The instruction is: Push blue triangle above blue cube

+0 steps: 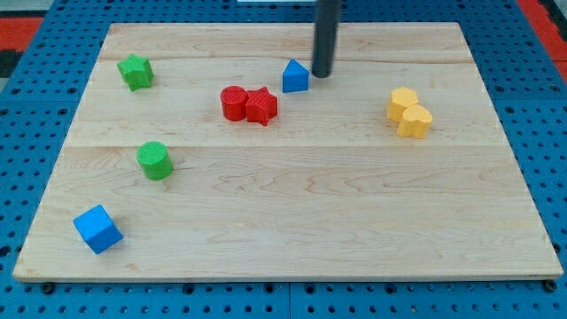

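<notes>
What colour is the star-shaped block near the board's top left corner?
Green: the small green star block, seen in the camera view, the only one.

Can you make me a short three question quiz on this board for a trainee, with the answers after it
1. True or false: the blue triangle lies near the view's top, far from the blue cube at the view's bottom left.
2. On which side of the blue triangle is my tip? A) the view's left B) the view's right C) the view's bottom
3. Fill in: the red star touches the red ____.

Key:
1. True.
2. B; my tip stands right beside the triangle, contact or a small gap cannot be told.
3. Cylinder.
</notes>
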{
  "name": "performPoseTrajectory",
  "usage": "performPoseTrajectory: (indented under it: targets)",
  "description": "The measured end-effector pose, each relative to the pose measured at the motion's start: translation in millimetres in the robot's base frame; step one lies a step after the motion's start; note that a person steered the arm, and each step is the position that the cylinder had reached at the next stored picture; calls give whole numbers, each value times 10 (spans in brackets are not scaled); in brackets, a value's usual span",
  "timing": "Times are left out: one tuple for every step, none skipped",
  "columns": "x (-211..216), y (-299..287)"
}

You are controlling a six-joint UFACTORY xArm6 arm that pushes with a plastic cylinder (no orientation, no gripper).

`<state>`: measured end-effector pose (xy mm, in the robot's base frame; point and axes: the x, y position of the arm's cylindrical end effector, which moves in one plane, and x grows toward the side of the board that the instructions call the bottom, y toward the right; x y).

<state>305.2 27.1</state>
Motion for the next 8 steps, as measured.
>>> performPoseTrajectory:
  targets:
    - [38,-511]
    - [38,-699]
    - [38,-284]
    - [127,-195]
    - [172,-314]
    - [172,-650]
    - [172,-952]
    - [172,-1248]
